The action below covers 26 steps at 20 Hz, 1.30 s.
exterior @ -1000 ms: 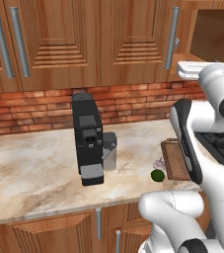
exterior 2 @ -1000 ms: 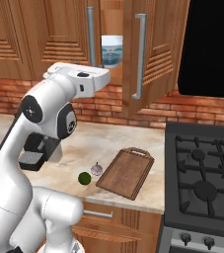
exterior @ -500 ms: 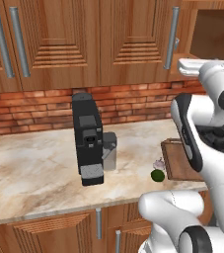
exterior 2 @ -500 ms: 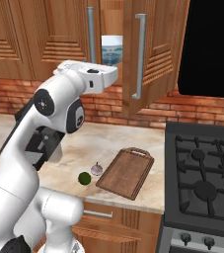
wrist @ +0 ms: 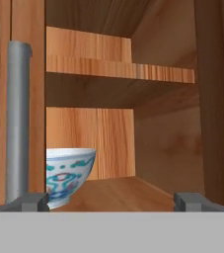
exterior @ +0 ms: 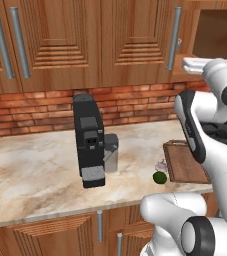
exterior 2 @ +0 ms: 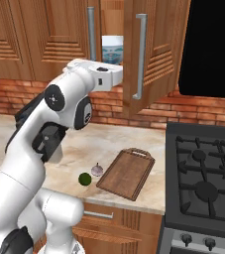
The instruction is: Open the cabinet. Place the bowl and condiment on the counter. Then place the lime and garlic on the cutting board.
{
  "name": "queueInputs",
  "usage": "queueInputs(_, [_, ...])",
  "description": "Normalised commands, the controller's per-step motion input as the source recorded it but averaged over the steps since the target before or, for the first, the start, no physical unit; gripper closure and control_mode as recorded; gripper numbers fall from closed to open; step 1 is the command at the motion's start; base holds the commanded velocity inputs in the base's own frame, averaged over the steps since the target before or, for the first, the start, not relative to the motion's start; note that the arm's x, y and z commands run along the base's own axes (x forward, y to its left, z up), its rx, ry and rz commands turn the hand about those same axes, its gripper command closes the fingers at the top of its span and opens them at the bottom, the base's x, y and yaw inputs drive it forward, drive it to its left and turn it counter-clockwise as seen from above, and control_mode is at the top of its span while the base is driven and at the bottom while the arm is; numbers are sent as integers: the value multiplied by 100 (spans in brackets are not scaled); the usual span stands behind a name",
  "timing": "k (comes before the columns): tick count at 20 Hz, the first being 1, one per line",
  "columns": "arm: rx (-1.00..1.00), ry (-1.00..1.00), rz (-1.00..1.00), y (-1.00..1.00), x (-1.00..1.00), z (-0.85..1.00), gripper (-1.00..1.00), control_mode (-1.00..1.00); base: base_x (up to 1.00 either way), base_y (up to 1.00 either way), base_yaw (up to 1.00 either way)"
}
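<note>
The cabinet (exterior 2: 156, 44) has its right door swung out, while its left door (exterior 2: 74, 30) lies flat. On the lower shelf stands the bowl (wrist: 66, 175), pale with blue-green patterns, also seen in the gap between the doors as the bowl (exterior 2: 112, 47). My gripper (wrist: 111, 202) is open in front of the opening, level with that shelf, with the bowl ahead and to its left. On the counter (exterior 2: 79, 149) lie the lime (exterior 2: 85, 178) and the garlic (exterior 2: 97, 170), beside the cutting board (exterior 2: 126, 173). The condiment is out of view.
A black coffee machine (exterior: 89, 140) stands on the counter to the left. A gas stove (exterior 2: 203, 183) sits right of the board. The left door's grey bar handle (wrist: 18, 123) is close on my gripper's left, and the swung door's edge (wrist: 217, 99) is on its right.
My hand has moved a little closer to the cabinet opening and the elbow has risen. The jaws stayed wide apart. Bowl, lime, garlic and board have not moved.
</note>
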Motion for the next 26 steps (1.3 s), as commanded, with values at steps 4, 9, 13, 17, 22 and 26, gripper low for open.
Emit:
queueInputs(4, [0, 0, -2, -16, 12, -2, -100, -100, 0, 0, 0])
queueInputs(9, [0, 0, -2, -16, 14, -3, -100, -100, 0, 0, 0])
queueInputs(13, [1, 0, -3, -18, 9, 0, -100, -100, 0, 0, 0])
queueInputs(17, [2, 0, -4, -26, -2, 0, -100, -100, 0, 0, 0])
queueInputs(22, [4, -3, -5, -38, -22, 1, -100, -100, 0, 0, 0])
queueInputs(26, [2, -5, -3, -44, -21, 0, -100, -100, 0, 0, 0])
